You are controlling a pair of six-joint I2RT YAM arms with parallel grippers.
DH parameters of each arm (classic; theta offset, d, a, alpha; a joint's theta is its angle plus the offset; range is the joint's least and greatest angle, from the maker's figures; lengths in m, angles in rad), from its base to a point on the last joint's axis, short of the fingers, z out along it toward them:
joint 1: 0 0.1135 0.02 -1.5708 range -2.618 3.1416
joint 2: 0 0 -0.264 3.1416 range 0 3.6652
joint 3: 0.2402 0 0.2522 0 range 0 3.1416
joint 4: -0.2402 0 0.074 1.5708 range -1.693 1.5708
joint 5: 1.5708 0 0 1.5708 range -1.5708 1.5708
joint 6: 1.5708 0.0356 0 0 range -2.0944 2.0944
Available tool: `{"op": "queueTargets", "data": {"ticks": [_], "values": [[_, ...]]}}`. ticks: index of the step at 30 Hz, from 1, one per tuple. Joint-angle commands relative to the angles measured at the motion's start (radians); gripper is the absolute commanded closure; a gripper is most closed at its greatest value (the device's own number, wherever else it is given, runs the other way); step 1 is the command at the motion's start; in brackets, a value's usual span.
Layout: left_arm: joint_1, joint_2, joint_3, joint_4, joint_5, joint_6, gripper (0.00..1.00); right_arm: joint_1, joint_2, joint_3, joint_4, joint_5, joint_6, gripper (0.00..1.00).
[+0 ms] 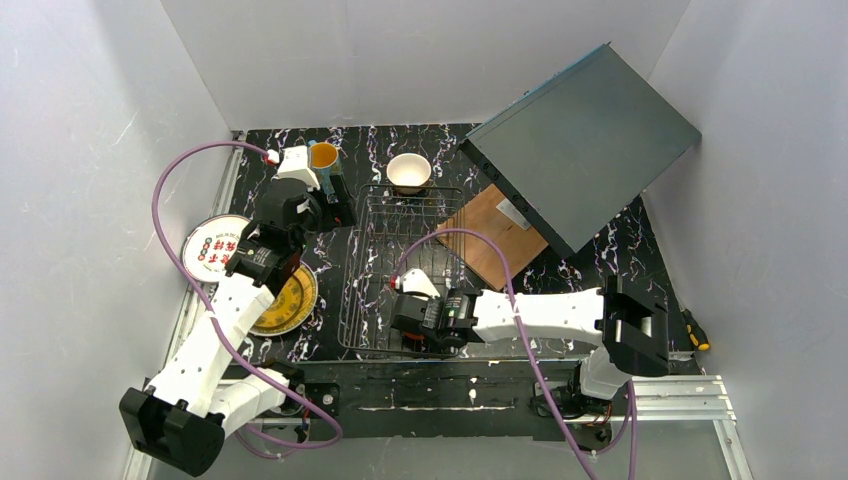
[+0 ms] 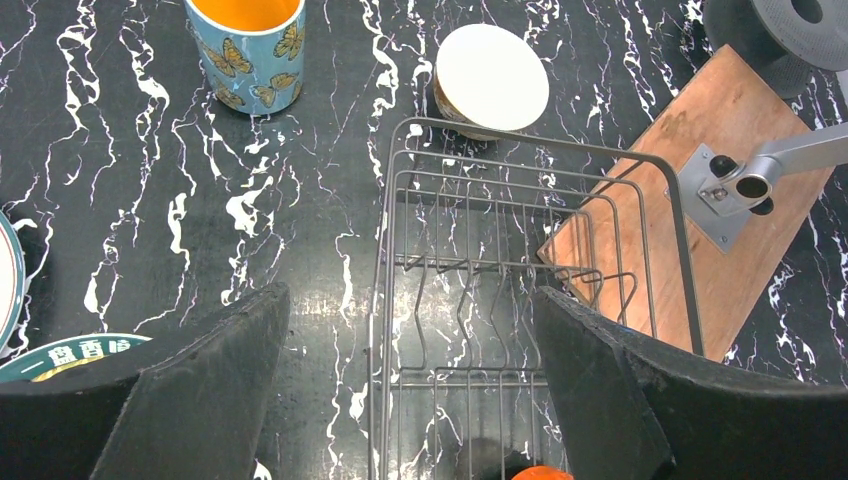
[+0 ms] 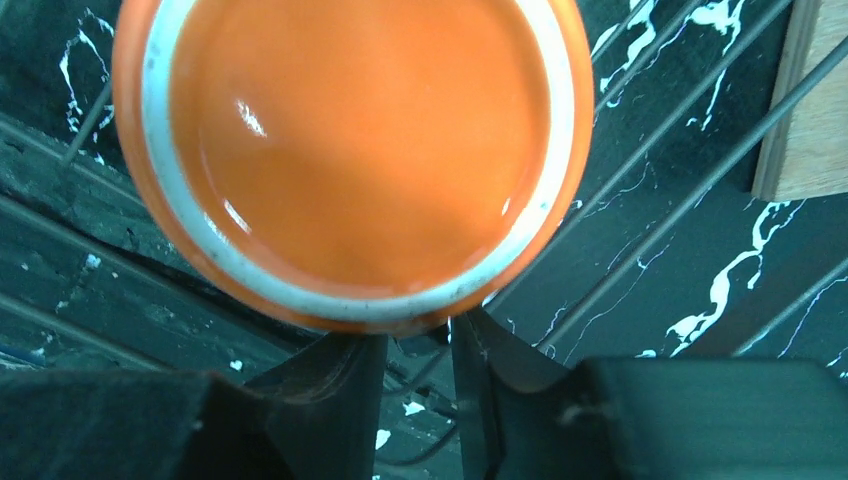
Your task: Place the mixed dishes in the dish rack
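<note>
L gripper (image 2: pixel 410 390) is wide open and empty, hovering just left of the wire dish rack (image 2: pixel 380 300). Ahead-left of it is the butterfly mug (image 2: pixel 247 45), straight ahead the bowl (image 2: pixel 492 75), both outside the rack. R gripper (image 3: pixel 418 350) is low in the rack's near end, fingers a sliver apart. The orange mug (image 3: pixel 350 150) is right at their tips; can't tell if gripped.
</note>
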Motion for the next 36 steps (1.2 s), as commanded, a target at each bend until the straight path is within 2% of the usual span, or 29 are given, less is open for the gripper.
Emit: {"op": "queueTargets", "data": {"ticks": [1,12,16,20,23,28,36], "values": [[0.006,0.001,0.030,0.000,-0.001,0.003,0.10,0.019,-0.029,-0.026,-0.021,-0.019,0.016,0.59],[0.006,0.006,0.027,0.004,0.003,0.002,0.10,0.027,-0.189,0.059,-0.054,-0.004,-0.046,0.18],[0.006,0.012,0.031,-0.001,0.004,0.001,0.10,0.023,-0.185,0.107,0.034,0.047,-0.110,0.09],[0.006,0.016,0.024,0.005,0.002,0.003,0.10,-0.004,-0.102,0.207,0.052,0.117,-0.141,0.07],[0.006,0.035,0.031,-0.004,-0.005,0.006,0.10,-0.029,-0.050,0.275,-0.027,0.126,-0.099,0.08],[0.006,0.036,0.036,-0.009,0.009,-0.003,0.10,-0.047,-0.078,0.225,-0.139,0.146,0.045,0.09],[0.006,0.044,0.041,-0.012,0.033,-0.014,0.10,-0.076,-0.120,0.146,-0.116,0.079,0.096,0.10]]}}
